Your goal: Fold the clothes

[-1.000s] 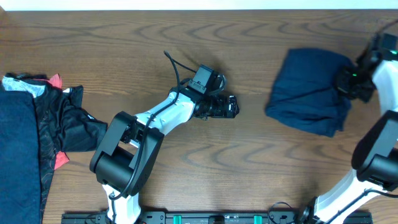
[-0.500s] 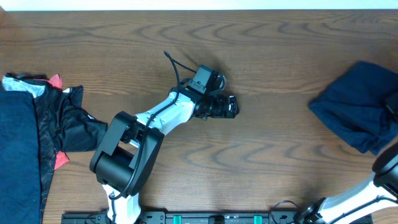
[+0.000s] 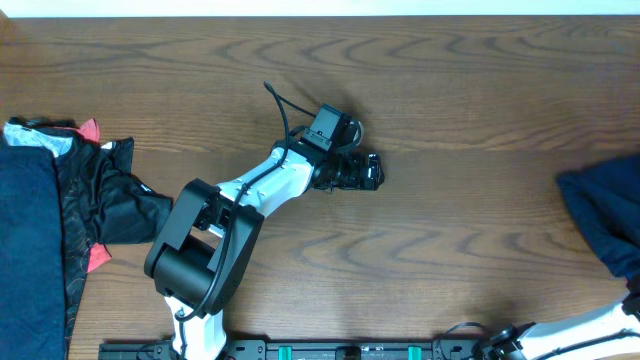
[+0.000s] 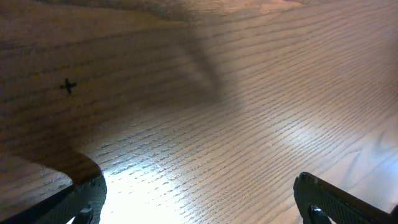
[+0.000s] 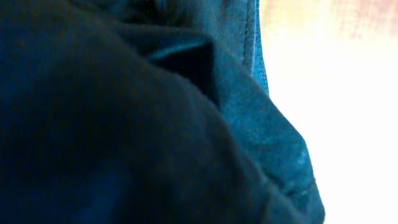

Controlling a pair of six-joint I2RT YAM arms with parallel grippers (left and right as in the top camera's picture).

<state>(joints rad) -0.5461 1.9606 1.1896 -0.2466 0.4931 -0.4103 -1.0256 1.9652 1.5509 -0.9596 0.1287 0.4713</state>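
Navy garment (image 3: 603,213) has slid from mid-right to the table's (image 3: 450,250) right edge, likely being set aside as done; right gripper is gripping the garment; left gripper (image 3: 375,171) idles wide open, empty; clothes pile (image 3: 100,200) at left still waits.

Brown wood-grain table (image 3: 470,240), pale strip, perhaps a wall (image 3: 320,6), along its far edge.

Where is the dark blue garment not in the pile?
In the overhead view the dark blue garment lies at the far right edge of the table, partly cropped, far from the left pincer.
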